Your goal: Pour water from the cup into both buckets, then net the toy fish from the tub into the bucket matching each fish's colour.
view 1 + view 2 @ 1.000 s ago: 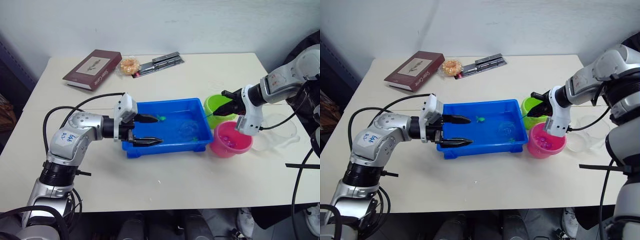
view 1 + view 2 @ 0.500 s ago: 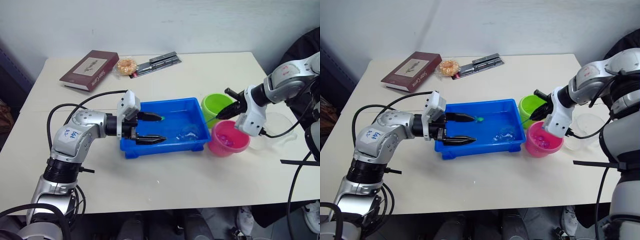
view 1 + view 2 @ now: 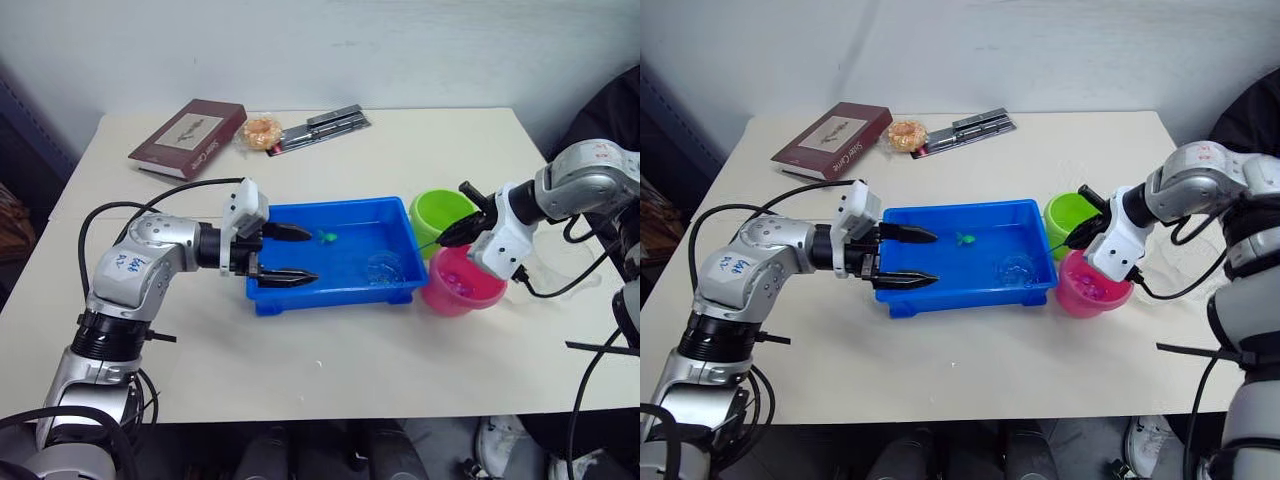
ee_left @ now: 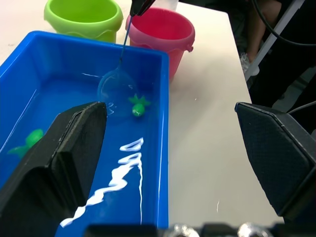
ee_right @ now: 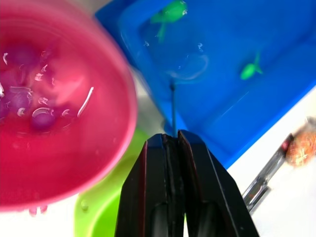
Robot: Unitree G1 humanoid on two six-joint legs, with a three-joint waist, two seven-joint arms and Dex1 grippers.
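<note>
Netting stage, green fish remaining. The right gripper (image 3: 1076,232) is clamped on the thin wire handle of a small net (image 4: 114,86), whose clear round hoop sits in the water at the bucket end of the blue tub (image 3: 300,292). One green fish (image 4: 138,104) lies just beside the hoop; a second green fish (image 3: 325,237) floats toward the tub's far side. The left gripper (image 3: 290,253) is spread wide over the tub's near-left corner, one finger (image 3: 285,276) along the front rim, holding nothing. The green bucket (image 3: 437,208) and pink bucket (image 3: 458,288) stand side by side, just beyond the tub's right end; the pink one holds water and pink fish (seen from the right wrist). The clear cup (image 3: 558,262) sits on the table behind the right arm.

Likely faults: the wire handle is thin and held at its very end, so it may twist in the grip and tip the hoop, letting the fish slide off. The lift path runs over the pink bucket's rim, so a green fish could drop into the wrong pail. A push against the tub wall could slop water.

Setting: a pale table against a white wall, carrying a maroon book (image 3: 186,137), a wrapped snack (image 3: 260,130) and a flat dark packet (image 3: 325,124).
</note>
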